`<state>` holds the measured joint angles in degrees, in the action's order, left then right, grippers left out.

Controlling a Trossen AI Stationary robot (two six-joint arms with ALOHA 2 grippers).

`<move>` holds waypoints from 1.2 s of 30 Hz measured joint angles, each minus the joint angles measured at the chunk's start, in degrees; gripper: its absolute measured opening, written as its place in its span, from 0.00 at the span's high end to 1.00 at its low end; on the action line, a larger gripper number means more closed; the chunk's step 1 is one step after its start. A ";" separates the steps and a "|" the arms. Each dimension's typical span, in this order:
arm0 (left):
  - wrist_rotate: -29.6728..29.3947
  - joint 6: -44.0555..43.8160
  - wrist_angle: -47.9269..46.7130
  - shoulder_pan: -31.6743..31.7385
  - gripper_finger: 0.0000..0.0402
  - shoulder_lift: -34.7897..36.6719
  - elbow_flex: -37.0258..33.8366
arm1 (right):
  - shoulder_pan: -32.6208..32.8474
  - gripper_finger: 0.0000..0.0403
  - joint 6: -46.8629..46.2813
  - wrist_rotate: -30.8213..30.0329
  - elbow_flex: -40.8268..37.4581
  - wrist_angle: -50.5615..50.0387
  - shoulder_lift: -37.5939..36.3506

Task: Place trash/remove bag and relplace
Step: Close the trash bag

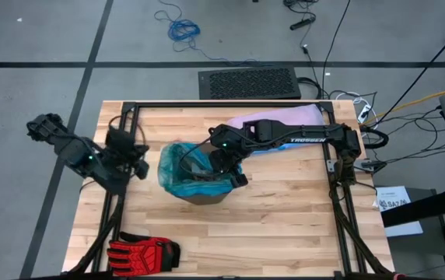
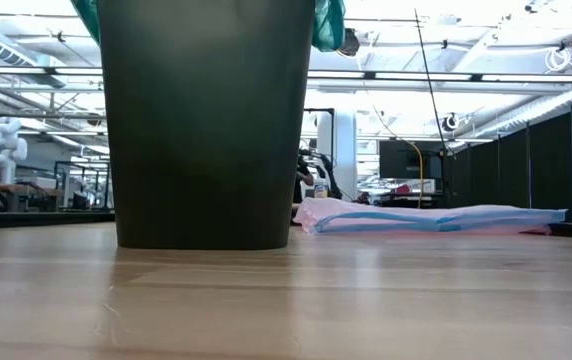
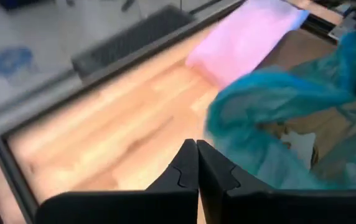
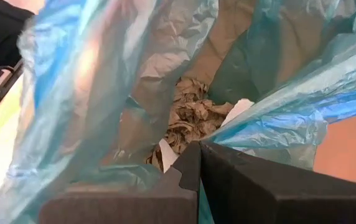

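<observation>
A dark bin (image 2: pixel 206 120) stands upright mid-table, lined with the teal-green bag (image 1: pixel 177 167), whose rim hangs over the bin's top (image 2: pixel 328 25). Crumpled tan and white trash (image 4: pixel 193 115) lies inside the bag. My right gripper (image 1: pixel 230 167) is at the bin's right rim, shut on the bag film (image 4: pixel 200 144). My left gripper (image 1: pixel 143 165) is moving just left of the bin, its fingers shut on nothing (image 3: pixel 196 146), and the bag (image 3: pixel 271 106) shows beyond them. My right gripper pinches the teal bag's film at the rim on the bin's right side (image 4: pixel 240 134), between its two fingertips. It slants down from the table's right. The film runs away from the fingers in a loose fold. How many layers it has, I cannot tell.
A pale lilac bag with a blue rim (image 1: pixel 285 120) lies flat on the table behind the bin, under the right arm. A red-and-black glove (image 1: pixel 141 253) lies at the near left edge. Black frame rails (image 1: pixel 339 194) run along the table's sides. Bare wood (image 1: pixel 285 225) lies near right.
</observation>
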<state>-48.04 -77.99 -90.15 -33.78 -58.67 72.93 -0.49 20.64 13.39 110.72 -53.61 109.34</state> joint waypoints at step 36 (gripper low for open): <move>-11.21 32.13 83.89 -8.28 1.00 12.99 -37.48 | 0.22 1.00 1.62 -0.02 0.00 -0.36 0.00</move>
<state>-59.25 -45.86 -6.26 -42.06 -45.68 35.44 -0.27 22.26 13.37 110.72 -53.98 109.34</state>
